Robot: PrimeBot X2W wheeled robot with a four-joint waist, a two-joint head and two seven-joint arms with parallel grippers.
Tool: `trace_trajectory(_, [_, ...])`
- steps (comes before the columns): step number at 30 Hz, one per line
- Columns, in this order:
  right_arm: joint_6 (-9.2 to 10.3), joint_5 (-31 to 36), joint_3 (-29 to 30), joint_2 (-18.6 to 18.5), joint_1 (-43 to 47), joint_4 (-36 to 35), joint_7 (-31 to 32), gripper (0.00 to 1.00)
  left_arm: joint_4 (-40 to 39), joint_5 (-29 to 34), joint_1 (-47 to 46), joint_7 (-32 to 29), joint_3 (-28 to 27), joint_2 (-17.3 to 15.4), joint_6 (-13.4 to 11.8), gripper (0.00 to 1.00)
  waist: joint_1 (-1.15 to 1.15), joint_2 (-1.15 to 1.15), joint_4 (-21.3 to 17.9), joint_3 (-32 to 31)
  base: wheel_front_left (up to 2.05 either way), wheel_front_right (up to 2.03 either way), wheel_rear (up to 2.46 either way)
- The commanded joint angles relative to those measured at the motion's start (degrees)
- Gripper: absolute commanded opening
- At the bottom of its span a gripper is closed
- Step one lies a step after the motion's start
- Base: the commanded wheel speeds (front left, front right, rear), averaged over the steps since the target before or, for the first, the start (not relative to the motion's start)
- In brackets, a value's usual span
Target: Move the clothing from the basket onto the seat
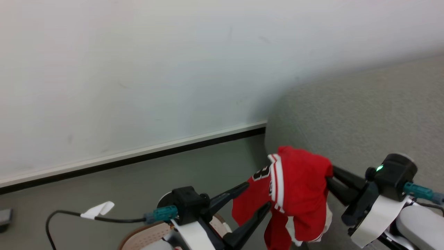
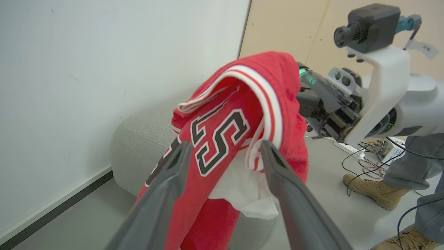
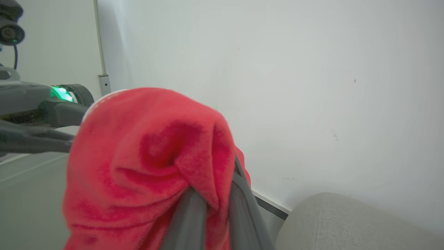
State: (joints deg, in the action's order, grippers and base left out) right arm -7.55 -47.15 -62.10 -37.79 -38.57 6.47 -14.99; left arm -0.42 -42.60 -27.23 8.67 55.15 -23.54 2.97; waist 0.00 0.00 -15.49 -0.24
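A piece of the clothing [image 1: 298,187], red with white stripe trim and dark-and-white lettering, is held up in the air, bunched at the top and hanging down in loose folds. In the left wrist view the clothing [image 2: 242,114] is seen with a white panel drooping below the lettering. It is carried clear of the basket [image 1: 138,238], whose perforated cream wall and brown rim are seen at the bottom edge of the head view, and it hangs at the rounded edge of the seat [image 1: 364,114], above the line where grey fabric meets the floor [image 1: 194,170].

The bunched top is pinched by the right tool [image 1: 333,182]. In the right wrist view a fold of red cloth [image 3: 149,166] is clamped between the nearly closed fingers of the right tool [image 3: 216,208]. The left tool [image 1: 257,196] is spread wide, with nothing gripped. In its own view the left tool [image 2: 226,146] is seen with its fingers set either side of the lettered cloth.

The seat [image 2: 138,139] is placed against a pale wall [image 1: 138,69] with a dark skirting strip [image 1: 138,158]. A black cable [image 1: 69,215] with a white tag is seen at the lower left. A person's tan boots [image 2: 371,187] are seen on the floor beyond the right arm.
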Motion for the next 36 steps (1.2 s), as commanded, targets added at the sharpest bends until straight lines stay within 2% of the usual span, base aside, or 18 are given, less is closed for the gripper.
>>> trace_trajectory(1, [0.12, 0.4, 0.9, -0.3, 0.7, -0.3, -0.2, 0.0, 0.4, 0.7, 0.1, 0.4, 0.0, 0.5, 0.0, 1.0, 0.0, 0.0, -3.2, 1.4, 0.0, 0.0, 0.0])
trace_trajectory(9, [0.12, 2.9, 9.8, -1.8, 4.2, -1.4, -0.2, 0.0, 3.1, 1.4, -1.9, 1.5, 1.1, 2.8, 0.5, 1.0, 0.0, 0.0, -9.2, 4.1, 0.0, 0.0, 0.0])
trace_trajectory(16, [0.13, 5.9, 18.5, -1.2, 6.7, -1.7, -0.2, 0.0, 4.5, 2.3, -3.9, 1.3, 1.4, 3.6, 0.8, 1.0, 0.0, 0.0, -10.0, 7.3, 0.0, 0.0, 0.0])
trace_trajectory(21, [0.13, 9.0, 26.4, -0.1, 6.3, -0.9, -0.2, 0.0, 5.1, 3.5, -7.5, 0.3, 0.9, 4.2, 0.6, 1.0, 0.0, 0.0, -8.3, 12.4, 0.0, 0.0, 0.0])
trace_trajectory(27, [0.13, 13.8, 38.1, 2.3, 2.1, 2.3, -0.2, 0.0, 6.5, 5.5, -14.1, -1.1, -0.1, 4.7, 0.9, 1.0, 0.0, 0.0, -4.6, 21.8, 0.0, 0.0, 0.0])
trace_trajectory(36, [0.13, 22.0, 51.1, 1.5, -12.8, 12.3, -0.2, 0.0, 8.9, 8.6, -25.2, -0.9, -2.4, 6.2, 1.5, 1.0, 0.0, 0.0, 1.8, 34.2, 0.0, 0.0, 0.0])
